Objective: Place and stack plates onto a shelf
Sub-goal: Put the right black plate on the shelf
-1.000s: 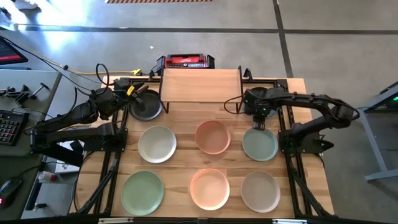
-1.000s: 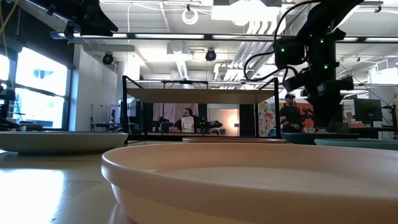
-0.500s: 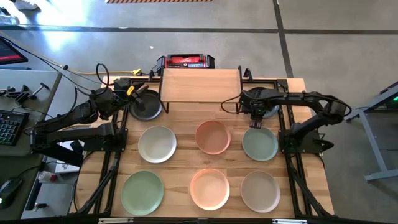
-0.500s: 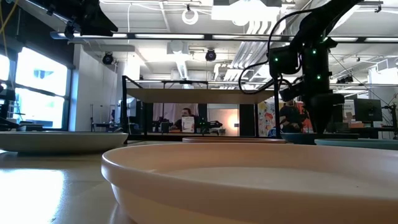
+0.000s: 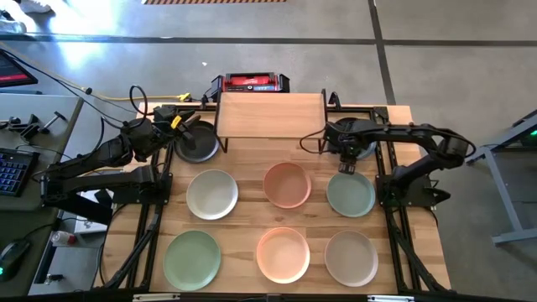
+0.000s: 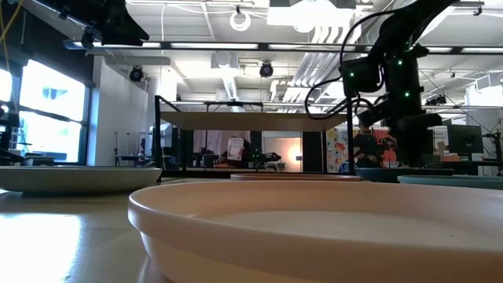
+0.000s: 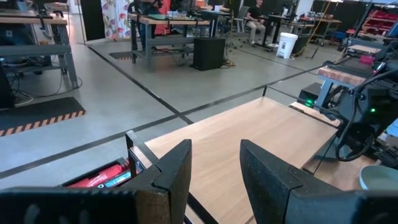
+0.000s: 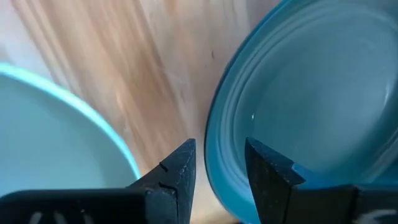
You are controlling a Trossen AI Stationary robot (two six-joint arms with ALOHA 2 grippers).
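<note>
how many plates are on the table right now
8. Far row: black plate left of the shelf, dark plate partly under the right arm. Middle: cream, peach-pink, pale green. Near: green, peach, beige.

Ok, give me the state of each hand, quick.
Left hand: open, holding nothing, beside the shelf.
Right hand: open, straddling a plate's rim, not gripping.
</note>
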